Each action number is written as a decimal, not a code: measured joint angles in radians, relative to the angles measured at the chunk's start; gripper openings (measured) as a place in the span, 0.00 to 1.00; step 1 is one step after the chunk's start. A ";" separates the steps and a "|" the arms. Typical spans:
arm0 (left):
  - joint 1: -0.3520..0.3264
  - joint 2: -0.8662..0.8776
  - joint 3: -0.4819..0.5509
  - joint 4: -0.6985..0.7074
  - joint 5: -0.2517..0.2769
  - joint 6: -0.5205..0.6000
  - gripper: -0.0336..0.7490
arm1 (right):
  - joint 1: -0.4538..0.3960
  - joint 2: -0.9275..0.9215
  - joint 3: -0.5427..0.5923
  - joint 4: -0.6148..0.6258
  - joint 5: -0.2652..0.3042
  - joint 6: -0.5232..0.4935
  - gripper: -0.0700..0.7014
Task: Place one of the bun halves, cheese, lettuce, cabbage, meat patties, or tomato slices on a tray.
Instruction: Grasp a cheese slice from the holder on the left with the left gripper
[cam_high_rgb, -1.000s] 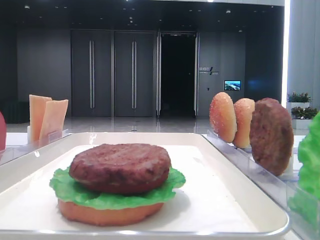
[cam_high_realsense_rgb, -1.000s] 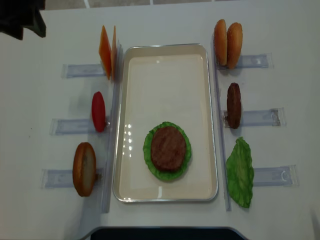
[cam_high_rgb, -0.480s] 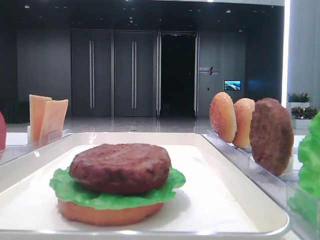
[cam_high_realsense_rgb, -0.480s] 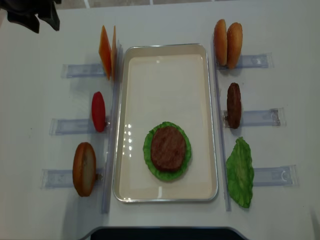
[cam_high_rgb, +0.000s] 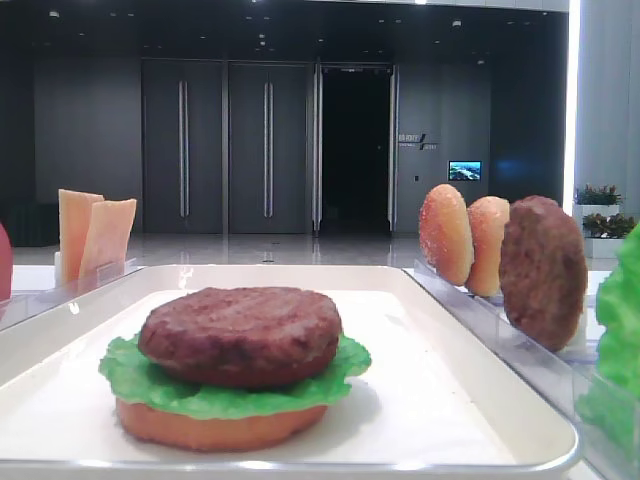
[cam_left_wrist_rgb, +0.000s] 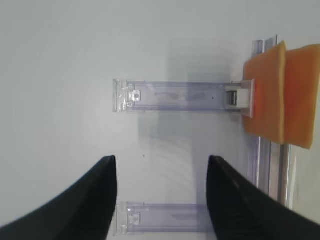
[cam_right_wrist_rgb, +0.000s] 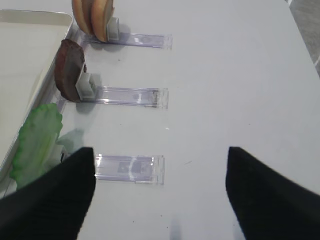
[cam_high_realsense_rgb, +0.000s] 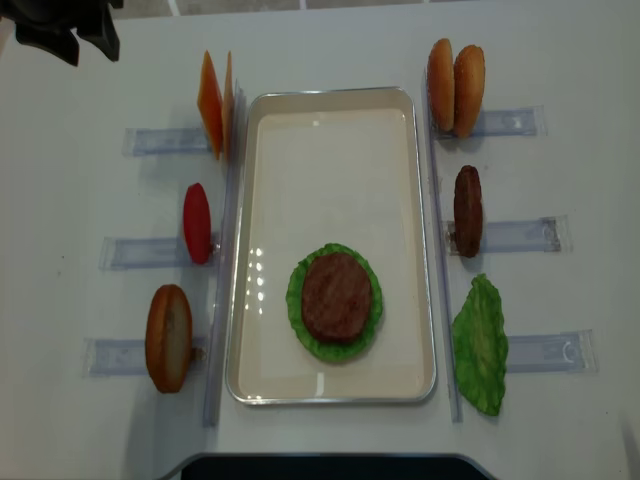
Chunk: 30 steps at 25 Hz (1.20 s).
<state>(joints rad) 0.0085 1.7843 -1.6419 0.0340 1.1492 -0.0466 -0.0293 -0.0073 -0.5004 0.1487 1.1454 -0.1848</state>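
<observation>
Nothing has moved in the last half second; a second ago the left pincer (cam_high_realsense_rgb: 60, 30) sat further left. On the tray (cam_high_realsense_rgb: 330, 130) lies one stack: bun base (cam_high_rgb: 210, 425), lettuce (cam_high_realsense_rgb: 300, 290), patty (cam_high_realsense_rgb: 336, 297). In racks on the desk (cam_high_realsense_rgb: 560, 60) stand two cheese slices (cam_high_realsense_rgb: 215, 103), one tomato slice (cam_high_realsense_rgb: 197, 222), three buns (cam_high_realsense_rgb: 168, 338), one patty, one lettuce leaf. Both pincers gape wide, holding nothing; the right pincer (cam_right_wrist_rgb: 160, 197) shows only in its wrist view.

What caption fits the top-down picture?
Dark brown round patty on ruffled green lettuce sits in the wide white tray.
</observation>
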 joint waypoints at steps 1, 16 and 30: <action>0.000 0.000 0.000 0.000 -0.012 0.000 0.60 | 0.000 0.000 0.000 0.000 0.000 0.000 0.79; 0.000 0.103 -0.001 0.000 -0.082 0.000 0.60 | 0.000 0.000 0.000 0.000 0.000 0.000 0.79; -0.088 0.106 -0.001 -0.001 -0.105 -0.053 0.60 | 0.000 0.000 0.000 0.000 0.000 0.000 0.79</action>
<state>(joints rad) -0.0794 1.8908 -1.6432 0.0330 1.0439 -0.0999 -0.0293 -0.0073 -0.5004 0.1487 1.1454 -0.1848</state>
